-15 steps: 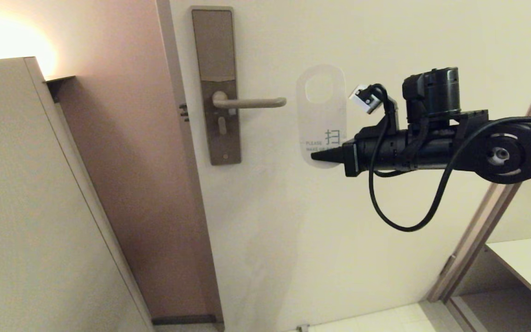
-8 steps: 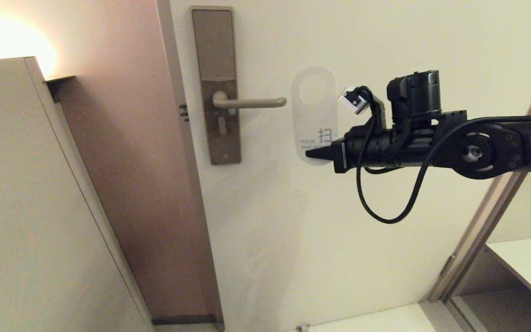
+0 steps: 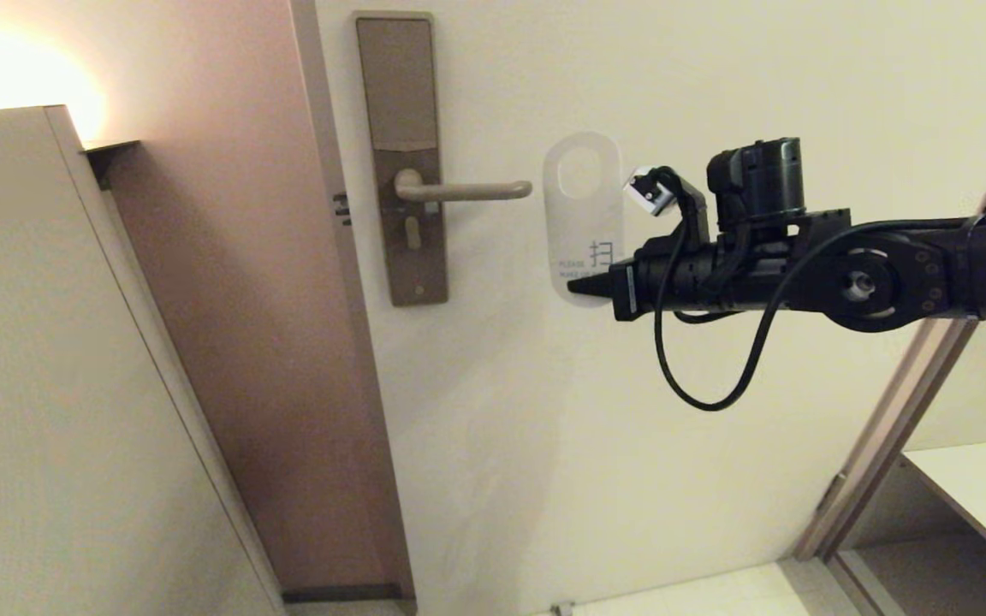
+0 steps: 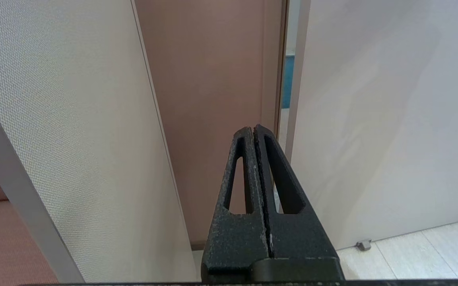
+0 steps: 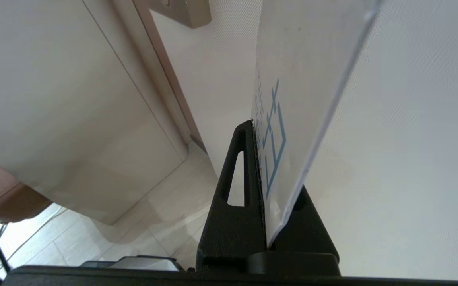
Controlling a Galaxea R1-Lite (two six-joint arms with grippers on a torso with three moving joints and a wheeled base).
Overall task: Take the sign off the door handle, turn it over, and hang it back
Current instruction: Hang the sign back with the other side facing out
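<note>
While the left tool sits parked low near the bottom of the door with its fingers pressed together and nothing in them, the right tool has the sign pinched by its lower end. White side faces out, hole end up. It's held upright just right of the door handle, not on it yet. Behind is the cream door.
</note>
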